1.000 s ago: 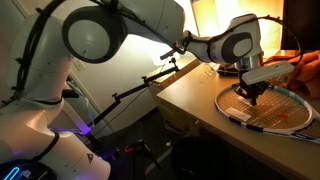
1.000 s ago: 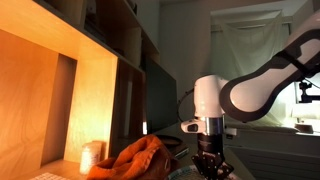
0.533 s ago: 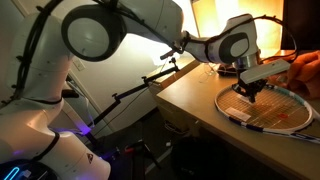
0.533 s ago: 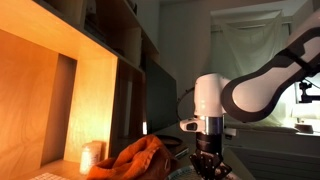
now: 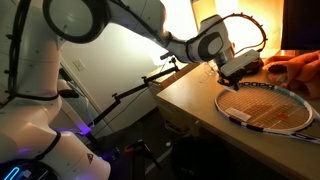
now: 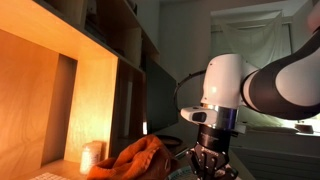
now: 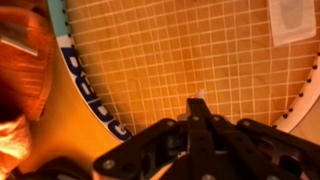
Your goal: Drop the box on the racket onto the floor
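Currently the jaws are pressed together on a thin white piece, above the racket [image 7: 170, 50]; the box [image 7: 292, 20] sits on its strings near the racket's rim. A careless sweep could drag the racket instead.

Box [image 7: 292, 18] on racket [image 7: 160, 50], racket on tbl [image 5: 185, 95]

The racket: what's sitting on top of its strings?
A small pale box sits on the racket near its rim. The shut hand hangs over the strings.
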Robot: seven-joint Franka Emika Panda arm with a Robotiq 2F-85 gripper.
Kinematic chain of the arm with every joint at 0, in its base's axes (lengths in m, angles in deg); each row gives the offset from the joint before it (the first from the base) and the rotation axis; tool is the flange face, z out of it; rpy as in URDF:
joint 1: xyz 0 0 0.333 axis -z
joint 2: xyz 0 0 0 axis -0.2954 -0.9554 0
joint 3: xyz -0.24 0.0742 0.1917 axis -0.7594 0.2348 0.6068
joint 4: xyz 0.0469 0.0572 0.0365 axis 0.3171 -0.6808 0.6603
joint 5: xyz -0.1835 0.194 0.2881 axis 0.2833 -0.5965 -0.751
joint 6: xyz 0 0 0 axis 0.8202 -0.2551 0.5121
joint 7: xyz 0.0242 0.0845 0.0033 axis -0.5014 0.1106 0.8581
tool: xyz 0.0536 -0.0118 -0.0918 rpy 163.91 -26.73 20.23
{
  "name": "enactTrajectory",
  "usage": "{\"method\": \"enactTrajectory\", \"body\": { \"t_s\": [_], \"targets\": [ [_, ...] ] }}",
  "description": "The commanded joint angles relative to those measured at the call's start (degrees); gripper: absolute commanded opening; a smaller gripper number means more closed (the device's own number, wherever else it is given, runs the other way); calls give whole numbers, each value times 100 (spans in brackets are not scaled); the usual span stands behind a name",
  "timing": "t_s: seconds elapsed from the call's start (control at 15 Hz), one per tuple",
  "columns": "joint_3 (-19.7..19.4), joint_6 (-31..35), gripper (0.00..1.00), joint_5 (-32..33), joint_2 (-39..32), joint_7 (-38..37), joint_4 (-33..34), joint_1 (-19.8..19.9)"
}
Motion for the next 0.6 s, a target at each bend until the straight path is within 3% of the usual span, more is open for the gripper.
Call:
{"method": "enactTrajectory", "body": {
  "t_s": [0.0, 0.4, 0.53],
  "targets": [
    [-82, 434, 0, 237, 624, -222, -865, -209],
    [-9, 688, 0, 277, 774, -194, -1266, -320],
    [31, 1167, 0, 247, 854, -183, -1519, -234]
  ]
}}
